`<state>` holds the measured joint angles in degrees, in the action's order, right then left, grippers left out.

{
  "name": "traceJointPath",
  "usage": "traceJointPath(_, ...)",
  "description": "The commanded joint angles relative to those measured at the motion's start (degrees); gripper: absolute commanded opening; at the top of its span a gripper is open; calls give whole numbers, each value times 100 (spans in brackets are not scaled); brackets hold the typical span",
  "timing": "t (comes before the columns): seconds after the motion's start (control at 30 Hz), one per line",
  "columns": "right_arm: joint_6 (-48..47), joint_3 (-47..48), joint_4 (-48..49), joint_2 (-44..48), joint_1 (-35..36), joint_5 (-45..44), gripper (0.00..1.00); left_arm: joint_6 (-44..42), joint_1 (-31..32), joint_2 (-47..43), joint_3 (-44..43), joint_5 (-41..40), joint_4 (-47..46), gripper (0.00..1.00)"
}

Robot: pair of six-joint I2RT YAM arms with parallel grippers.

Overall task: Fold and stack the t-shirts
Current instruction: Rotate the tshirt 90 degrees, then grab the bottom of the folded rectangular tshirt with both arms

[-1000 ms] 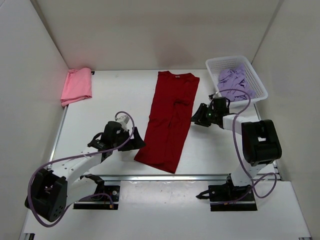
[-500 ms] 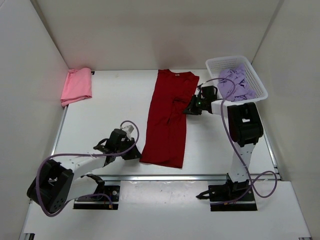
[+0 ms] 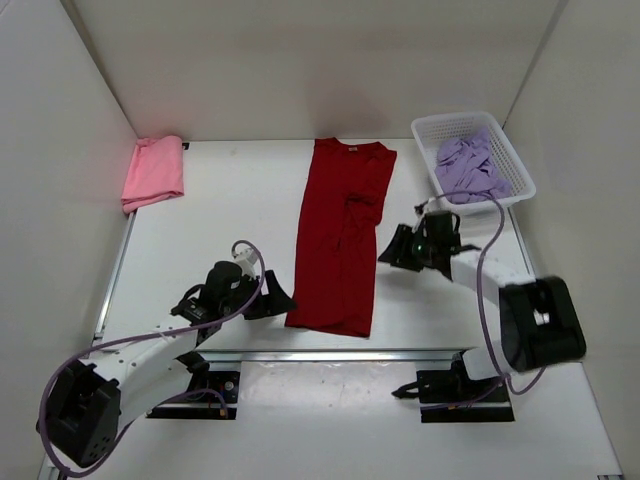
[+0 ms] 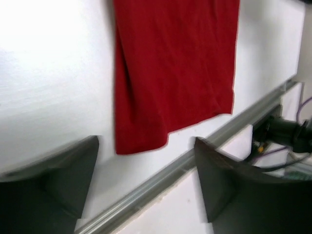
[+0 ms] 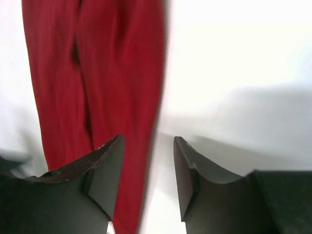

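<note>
The dark red shirt (image 3: 340,240) lies as a long narrow strip in the middle of the worktop (image 3: 215,225), the pink shirt (image 3: 153,172) is folded in the far-left corner, and the lavender shirt (image 3: 470,165) is heaped in the basket (image 3: 522,172). Light and limp, the red one will likely bunch unless pinched through all its layers at an edge or hem corner. The left gripper (image 3: 278,300) and right gripper (image 3: 388,253) flank it, jaws apart and empty.

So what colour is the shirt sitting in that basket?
Lavender purple; the shirt shows best in the top external view.
</note>
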<state>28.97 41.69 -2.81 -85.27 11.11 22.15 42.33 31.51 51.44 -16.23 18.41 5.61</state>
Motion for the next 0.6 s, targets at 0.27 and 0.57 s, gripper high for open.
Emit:
traceJointPath(0.27, 1198, -2719, 62, 2656, 1515, -141, 41, -374, 277, 1298, -346, -110, -490, 92)
traceJointPath(0.57, 1831, -3157, 70, 3042, 2228, 34, 40, -252, 453, 1351, -285, -57, -499, 53)
